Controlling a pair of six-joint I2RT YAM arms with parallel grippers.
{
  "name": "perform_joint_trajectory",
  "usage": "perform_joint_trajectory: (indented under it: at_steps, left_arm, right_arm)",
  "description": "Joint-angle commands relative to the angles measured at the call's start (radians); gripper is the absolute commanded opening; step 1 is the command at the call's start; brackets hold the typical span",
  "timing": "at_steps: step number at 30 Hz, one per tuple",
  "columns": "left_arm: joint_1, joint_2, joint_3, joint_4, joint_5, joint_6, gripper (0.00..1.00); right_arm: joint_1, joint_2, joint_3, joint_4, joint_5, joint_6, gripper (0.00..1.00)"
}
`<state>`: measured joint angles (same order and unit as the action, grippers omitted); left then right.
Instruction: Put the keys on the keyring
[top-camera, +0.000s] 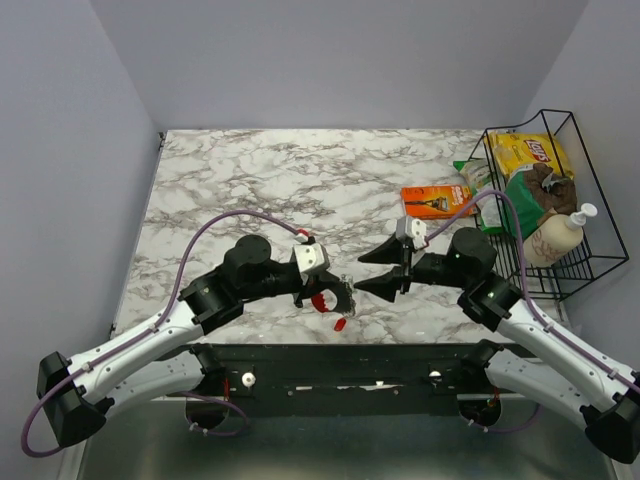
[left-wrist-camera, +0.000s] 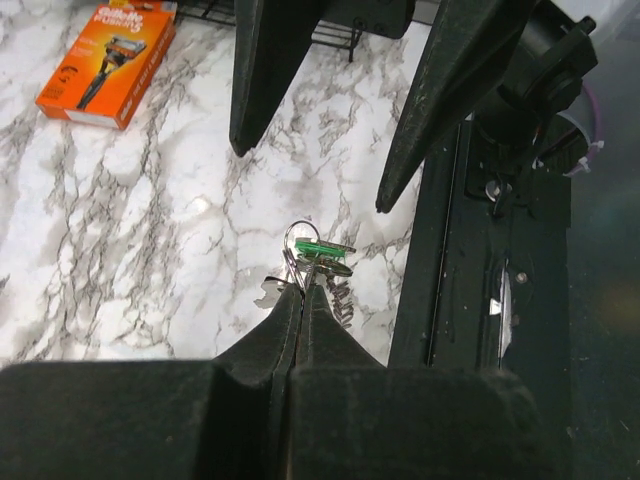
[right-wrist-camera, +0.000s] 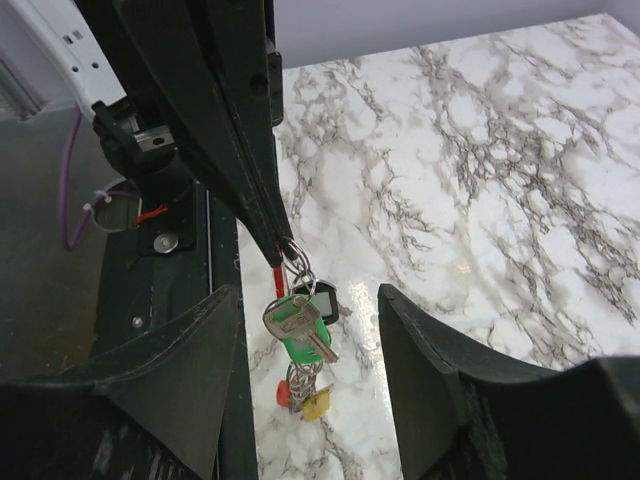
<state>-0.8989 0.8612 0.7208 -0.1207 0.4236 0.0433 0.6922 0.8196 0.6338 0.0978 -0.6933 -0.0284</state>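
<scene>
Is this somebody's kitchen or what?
Probably a robot test booth, not a kitchen: plain grey walls box in a marble-look table, two robot arms are bolted at its near edge, and a wire basket stands alongside.

Two black two-finger grippers show: the left gripper (top-camera: 345, 292) and the right gripper (top-camera: 360, 273). There is one thin metal keyring (right-wrist-camera: 293, 255), one green-headed key (right-wrist-camera: 298, 328), one yellow-headed key (right-wrist-camera: 315, 403), and two red ones: one red key head (top-camera: 322, 300) by the left gripper, a second red key head (top-camera: 340, 323) hanging below it over the one white marble counter (top-camera: 250, 180). Far right: one orange flat razor packet (top-camera: 436, 200) and one black wire basket (top-camera: 600, 262) with one yellow crisp bag (top-camera: 530, 153), one green bag (top-camera: 525, 190), one cream pump bottle (top-camera: 560, 235).
</scene>
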Motion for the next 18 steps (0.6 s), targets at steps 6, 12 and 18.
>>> perform_joint_trajectory:
  at_steps: [6, 12, 18]
  left_arm:
    - [-0.009, -0.030, -0.020, 0.115, 0.086, 0.046, 0.00]
    - [-0.011, -0.030, -0.015, 0.141, 0.098, 0.056, 0.00]
    - [-0.011, -0.047, -0.017, 0.147, 0.099, 0.059, 0.00]
  right_arm:
    - [0.000, 0.073, 0.075, 0.122, -0.218, -0.016, 0.61]
    - [0.000, 0.159, 0.099, 0.111, -0.288, -0.015, 0.52]
    - [0.000, 0.173, 0.087, 0.108, -0.282, -0.019, 0.42]
